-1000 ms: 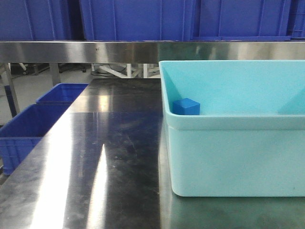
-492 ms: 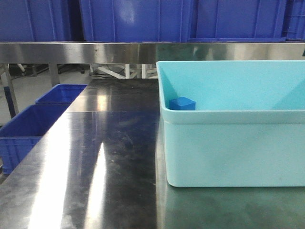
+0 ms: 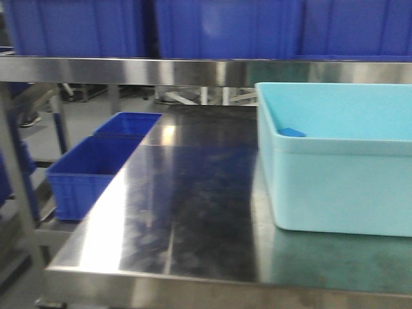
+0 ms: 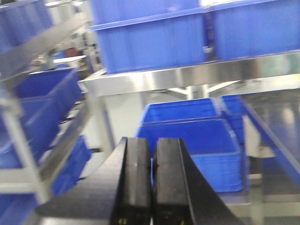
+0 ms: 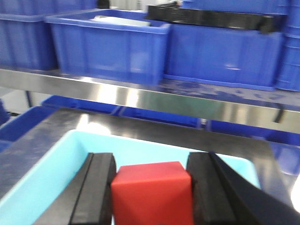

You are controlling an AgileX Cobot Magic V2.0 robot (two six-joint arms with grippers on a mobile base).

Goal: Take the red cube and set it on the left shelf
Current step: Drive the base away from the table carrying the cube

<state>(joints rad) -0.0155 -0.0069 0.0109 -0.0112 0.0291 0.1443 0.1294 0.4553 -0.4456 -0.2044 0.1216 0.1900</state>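
The red cube (image 5: 152,192) sits clamped between the two black fingers of my right gripper (image 5: 152,180), held above the pale turquoise tub (image 5: 56,164). My left gripper (image 4: 152,161) is shut and empty, pointing toward blue crates beside the table. The left shelf shows only in part, at the far left; in the left wrist view its rail (image 4: 187,75) and crates (image 4: 150,37) also show. No gripper shows in the front view.
The turquoise tub (image 3: 335,187) stands at the right of the steel table (image 3: 187,193) with a small blue cube (image 3: 291,132) inside. Two blue crates (image 3: 96,167) sit lower, left of the table. A shelf post (image 3: 16,180) stands at far left.
The front view has shifted: the tub and table now sit further right and farther off, the table's front edge and a left shelf post have come into view.
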